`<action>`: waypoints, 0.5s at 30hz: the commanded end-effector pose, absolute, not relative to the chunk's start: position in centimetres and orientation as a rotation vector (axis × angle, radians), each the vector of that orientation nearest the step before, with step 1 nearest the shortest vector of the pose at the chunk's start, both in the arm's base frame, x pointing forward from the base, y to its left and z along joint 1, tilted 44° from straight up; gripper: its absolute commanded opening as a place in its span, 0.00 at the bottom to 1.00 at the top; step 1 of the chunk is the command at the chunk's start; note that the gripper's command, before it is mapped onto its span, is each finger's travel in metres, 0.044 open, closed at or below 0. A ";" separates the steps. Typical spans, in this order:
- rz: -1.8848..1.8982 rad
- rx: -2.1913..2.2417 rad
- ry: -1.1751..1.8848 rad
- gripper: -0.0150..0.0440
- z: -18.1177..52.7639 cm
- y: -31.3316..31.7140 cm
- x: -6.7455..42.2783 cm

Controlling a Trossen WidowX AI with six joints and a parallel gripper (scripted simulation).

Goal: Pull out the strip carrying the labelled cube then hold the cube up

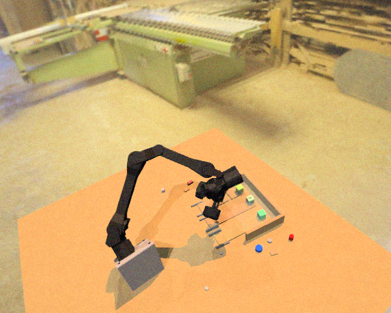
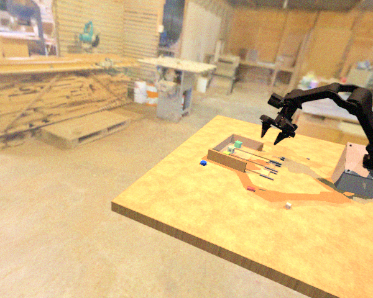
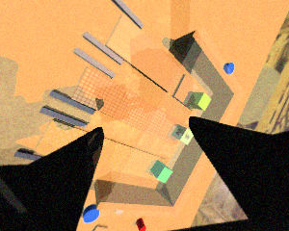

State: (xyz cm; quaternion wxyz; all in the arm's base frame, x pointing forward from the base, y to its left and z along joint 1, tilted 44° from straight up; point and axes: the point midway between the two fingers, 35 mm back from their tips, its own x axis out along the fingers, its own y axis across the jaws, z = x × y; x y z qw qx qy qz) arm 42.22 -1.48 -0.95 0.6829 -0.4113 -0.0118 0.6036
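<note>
— What lies loose on the orange tabletop (image 1: 307, 269)?
— A flat blue round disc (image 1: 259, 248) and a small red cylinder (image 1: 290, 237), near each other; a small red block (image 2: 250, 188) elsewhere.
— And behind?
— A pale green woodworking machine (image 1: 161, 64), blurred — plus a wooden pallet (image 2: 84, 128) on the floor.

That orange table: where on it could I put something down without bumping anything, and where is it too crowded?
Widest bare stretch: the table's near side in the exterior view, between its front edge and the small white block. Crowded: the walled tray holding three cubes, the strip handles before it under the open gripper, and the blue disc and red peg just outside.
</note>
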 end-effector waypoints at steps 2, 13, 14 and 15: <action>1.335 -0.891 0.013 0.93 -0.9 -1.7 42.1; 0.917 -0.310 0.478 0.93 0.8 -4.1 39.0; 0.873 -0.252 0.503 0.93 1.0 -4.3 38.7; 0.829 -0.193 0.526 0.93 1.2 -4.4 38.3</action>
